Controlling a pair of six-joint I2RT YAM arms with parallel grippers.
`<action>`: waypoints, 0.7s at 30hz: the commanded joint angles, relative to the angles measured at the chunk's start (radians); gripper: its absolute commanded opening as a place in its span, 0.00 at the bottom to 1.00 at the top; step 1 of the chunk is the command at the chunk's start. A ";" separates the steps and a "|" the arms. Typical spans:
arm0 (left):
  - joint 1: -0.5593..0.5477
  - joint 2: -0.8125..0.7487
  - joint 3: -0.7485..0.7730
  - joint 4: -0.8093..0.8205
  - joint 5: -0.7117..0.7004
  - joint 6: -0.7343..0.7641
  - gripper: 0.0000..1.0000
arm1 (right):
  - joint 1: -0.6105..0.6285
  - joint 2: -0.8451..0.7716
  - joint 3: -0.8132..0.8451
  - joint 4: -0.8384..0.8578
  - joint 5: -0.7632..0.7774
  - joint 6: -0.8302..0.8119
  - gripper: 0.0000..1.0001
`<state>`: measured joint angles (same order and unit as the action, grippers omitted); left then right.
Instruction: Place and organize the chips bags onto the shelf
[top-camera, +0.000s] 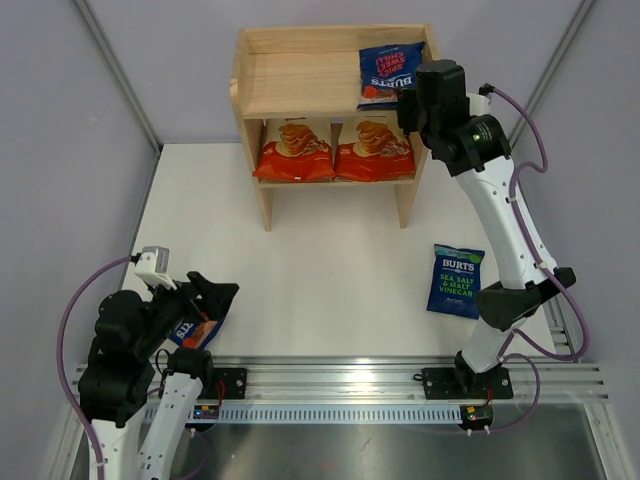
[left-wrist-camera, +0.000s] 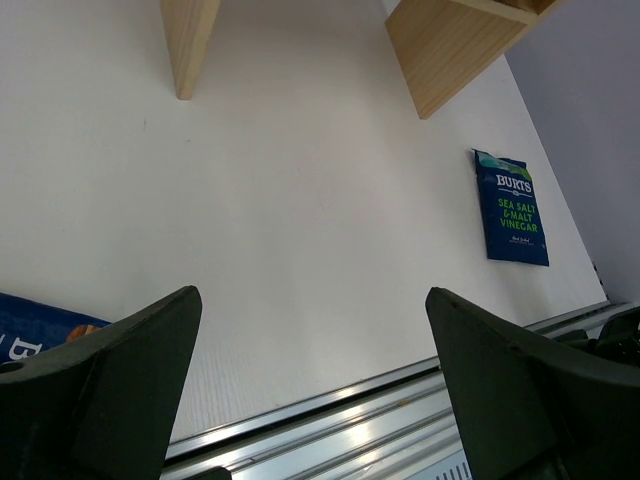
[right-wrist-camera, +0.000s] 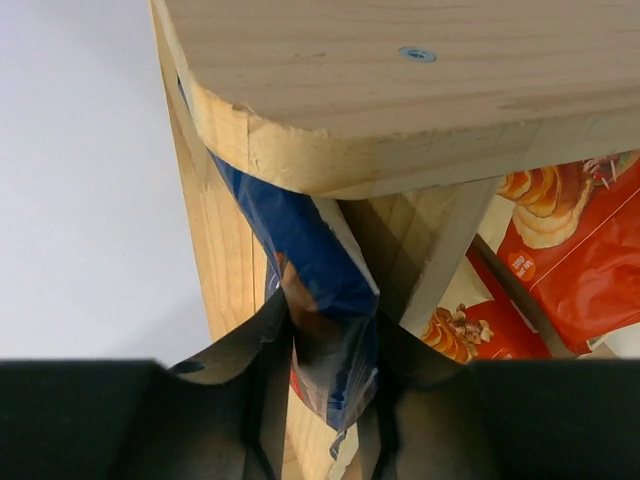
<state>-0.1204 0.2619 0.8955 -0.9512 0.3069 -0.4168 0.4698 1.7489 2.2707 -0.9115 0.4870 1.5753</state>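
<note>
Though up at right end of small light wooden two-tier shelf's (top-camera: 290, 75) top tier, not yet let go: dark blue red-accented Burts bag (top-camera: 390, 72), pinched by right gripper (right-wrist-camera: 330, 350). Lower tier: both cream-and-orange Cassava bags (top-camera: 293, 150) (top-camera: 373, 150), done. Left to shelve: green-lettered Burts bag (top-camera: 455, 280) on table right-front of shelf; another blue Burts bag (top-camera: 195, 330) front-left of shelf, under wide-open, empty left gripper (left-wrist-camera: 312, 300).

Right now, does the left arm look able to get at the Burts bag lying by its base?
Probably yes: the left tool stands open and empty close by that Burts bag, with nothing between them.
</note>
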 joint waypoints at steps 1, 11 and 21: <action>-0.001 -0.013 0.025 0.014 0.009 0.023 0.99 | -0.019 -0.032 0.049 -0.032 0.050 -0.035 0.36; -0.001 -0.003 0.065 -0.018 0.015 0.021 0.99 | -0.019 -0.006 0.118 -0.205 0.021 -0.118 0.62; -0.001 0.005 0.077 -0.037 0.029 0.021 0.98 | -0.019 -0.069 0.047 -0.155 -0.022 -0.129 0.57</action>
<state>-0.1204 0.2615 0.9478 -1.0027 0.3077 -0.4110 0.4576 1.7348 2.3325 -1.0901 0.4610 1.4612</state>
